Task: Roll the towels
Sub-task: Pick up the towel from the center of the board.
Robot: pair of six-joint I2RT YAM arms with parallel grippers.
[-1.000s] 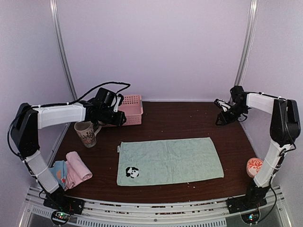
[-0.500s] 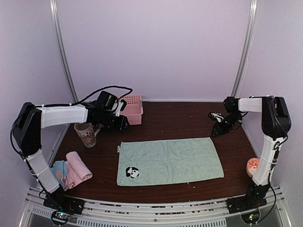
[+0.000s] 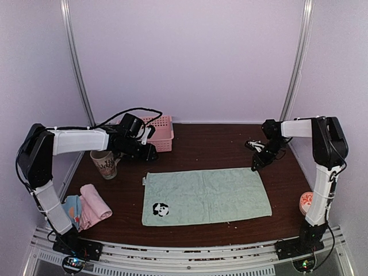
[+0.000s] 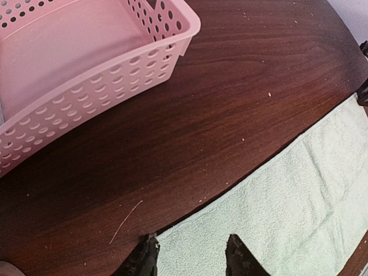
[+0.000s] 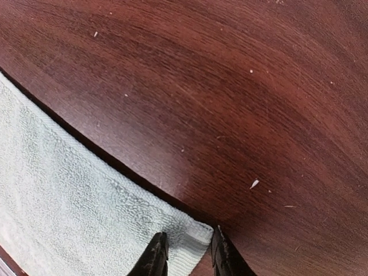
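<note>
A pale sage green towel [image 3: 204, 194] lies flat in the middle of the table, with a panda patch near its front left. My left gripper [image 3: 150, 154] is low over its far left corner. In the left wrist view the left gripper [image 4: 190, 260] is open, with its fingertips [image 4: 144, 260] still above the towel [image 4: 287, 213] corner. My right gripper [image 3: 256, 163] is at the towel's far right corner. In the right wrist view the right gripper [image 5: 188, 256] is open, with the towel corner [image 5: 192, 237] between its tips. A rolled pink towel [image 3: 95, 201] and a blue towel with orange dots [image 3: 69, 208] lie at the front left.
A pink perforated basket [image 3: 161, 130] stands at the back left, just behind my left gripper, and shows in the left wrist view [image 4: 86, 75]. A patterned mug [image 3: 104, 163] stands left of the towel. An orange-patterned cup [image 3: 309, 202] sits by the right arm's base.
Both grippers have come down and inward to the green towel's far corners: the left moved right and nearer, and the right moved left and down from the back right.
</note>
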